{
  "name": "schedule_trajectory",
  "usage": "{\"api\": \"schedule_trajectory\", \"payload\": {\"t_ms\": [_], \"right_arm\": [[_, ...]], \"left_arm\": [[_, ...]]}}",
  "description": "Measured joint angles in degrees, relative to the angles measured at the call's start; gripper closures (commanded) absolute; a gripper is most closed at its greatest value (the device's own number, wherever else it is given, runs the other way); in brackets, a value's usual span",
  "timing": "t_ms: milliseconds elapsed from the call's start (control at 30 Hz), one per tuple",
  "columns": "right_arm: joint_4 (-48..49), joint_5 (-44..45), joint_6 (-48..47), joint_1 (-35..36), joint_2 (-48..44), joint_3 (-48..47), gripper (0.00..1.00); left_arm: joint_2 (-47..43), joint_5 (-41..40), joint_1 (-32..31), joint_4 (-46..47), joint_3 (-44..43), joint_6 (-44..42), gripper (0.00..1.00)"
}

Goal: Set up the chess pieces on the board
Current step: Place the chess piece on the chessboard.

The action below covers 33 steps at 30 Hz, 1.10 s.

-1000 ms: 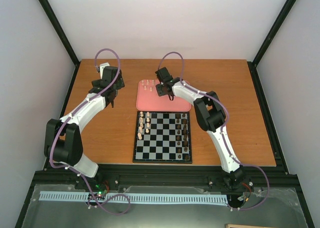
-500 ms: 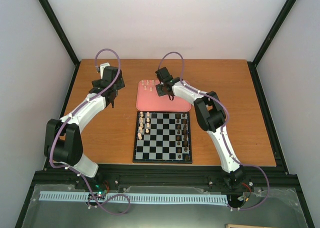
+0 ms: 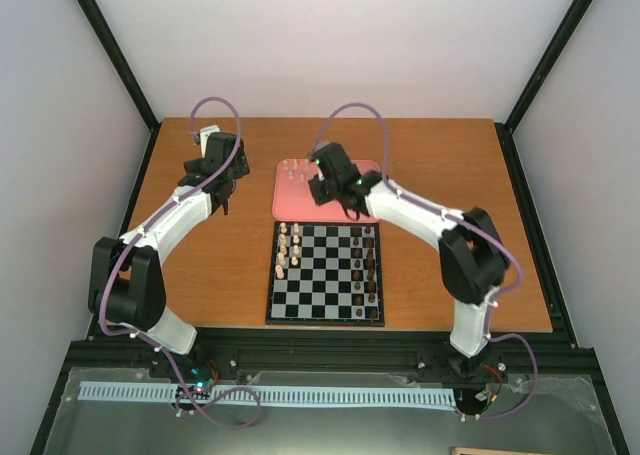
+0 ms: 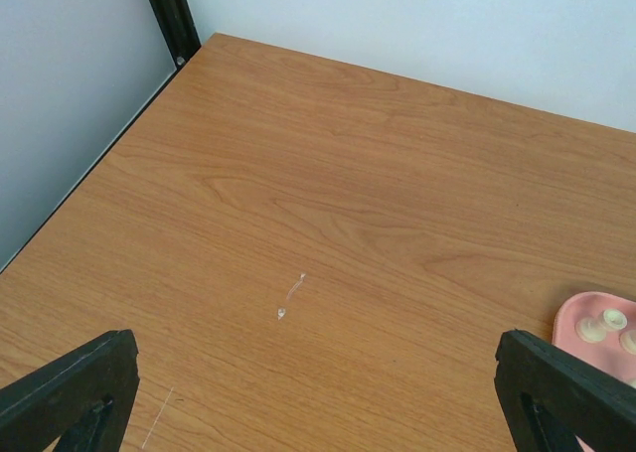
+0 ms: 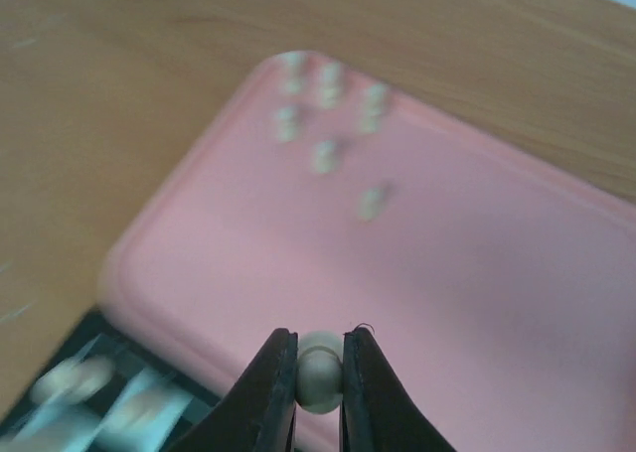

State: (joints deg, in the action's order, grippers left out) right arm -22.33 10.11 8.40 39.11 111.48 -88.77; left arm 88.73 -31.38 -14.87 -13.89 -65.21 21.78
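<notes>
Nearest the arm bases lies the board (image 3: pixel 325 287), square to the table (image 3: pixel 200 275). Cream pieces (image 3: pixel 288 247) stand in its two left-hand columns, bunched toward the far end. Dark pieces (image 3: pixel 370 263) fill the two right-hand columns.

Just beyond the board's far edge sits the pink tray (image 3: pixel 300 203). The right gripper (image 5: pixel 319 345) hangs over the middle of the tray, close to the board's far side. Its jaws are pressed together on a single rounded cream piece (image 5: pixel 318 380), which is pinched between the two dark fingertips. The wrist view is blurred, so what kind of piece it is cannot be told.

Farther back, a small cluster of loose cream pieces (image 3: pixel 295 168) stands in the tray's far left corner, well apart from the held one.

To the left of the tray, the left gripper (image 4: pixel 314 382) hovers over bare wood. Its fingers are spread as wide as they go and hold nothing. The tray's rounded corner shows at the right edge of that wrist's view.
</notes>
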Motion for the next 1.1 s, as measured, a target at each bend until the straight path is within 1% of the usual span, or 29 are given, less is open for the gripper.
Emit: {"api": "schedule_trajectory", "payload": {"t_ms": [200, 333, 400, 533, 733, 867, 1100], "right_arm": [[5.92, -2.89, 1.44, 11.98, -15.32, 18.56, 0.90], [7.56, -3.96, 3.34, 15.47, -20.13, 27.63, 0.90], [8.04, -4.09, 4.20, 16.31, -20.85, 30.18, 0.90], [9.20, -4.59, 5.79, 18.91, -20.90, 32.92, 0.90], [12.83, -6.56, 6.73, 22.27, -18.03, 33.22, 0.90], [13.64, -8.11, 7.23, 23.21, -15.41, 33.20, 0.90], [15.19, -9.22, 7.56, 23.30, -13.92, 33.09, 0.90]], "left_arm": [[0.00, -0.11, -0.02, -0.13, 0.00, -0.02, 0.00], [-0.17, -0.09, -0.02, -0.13, 0.00, -0.02, 0.00], [-0.39, -0.09, -0.02, -0.13, 0.00, -0.02, 0.00], [-0.59, -0.11, -0.02, -0.13, 0.00, -0.02, 0.00], [-0.59, -0.13, -0.02, -0.15, 0.00, -0.02, 0.00], [-0.59, -0.15, -0.02, -0.13, 0.00, -0.02, 0.00], [-0.59, -0.15, -0.02, -0.13, 0.00, -0.02, 0.00]]}}
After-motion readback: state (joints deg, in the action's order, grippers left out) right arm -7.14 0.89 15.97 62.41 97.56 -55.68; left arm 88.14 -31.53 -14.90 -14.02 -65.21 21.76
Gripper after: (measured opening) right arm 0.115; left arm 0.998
